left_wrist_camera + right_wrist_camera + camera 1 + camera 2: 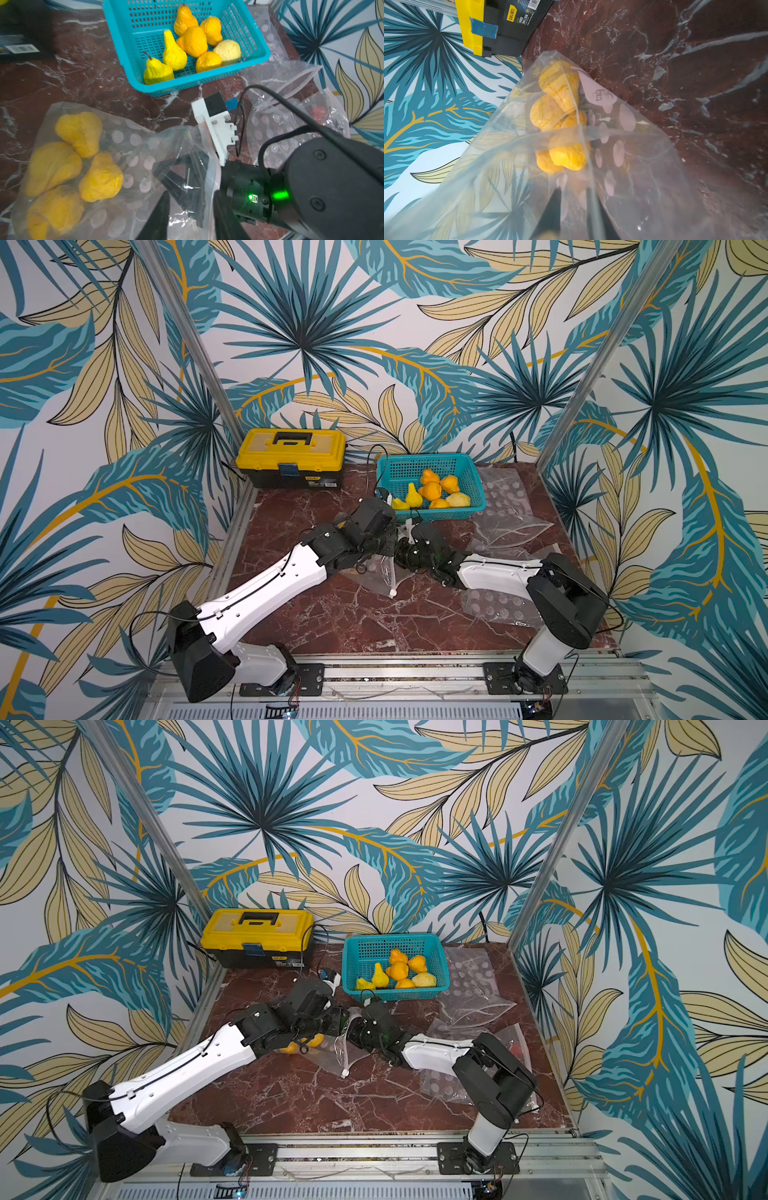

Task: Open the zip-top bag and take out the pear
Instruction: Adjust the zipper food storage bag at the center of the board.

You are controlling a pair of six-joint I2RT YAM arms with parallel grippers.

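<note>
While the zip-top bag (133, 145) lies at 7 o'clock from the basket (390, 937) with yellow pears (101, 176) inside, the left gripper (191, 196) stands parted astride its film. The right gripper (573, 189) is veiled by film, and I cannot tell whether it grips.

Pears, bags and hardware on the marble table, counted.
Seven pears (173, 52) lie in one teal basket (207, 81): two yellow, four orange, one pale. One zip-top bag (135, 145) holds at least four orange pears (80, 133); overlap hides any more. At least three other clear bags (505, 493) lie nearby, their edges hard to separate. One yellow toolbox (291, 456). Two robot arms (266, 585).
</note>
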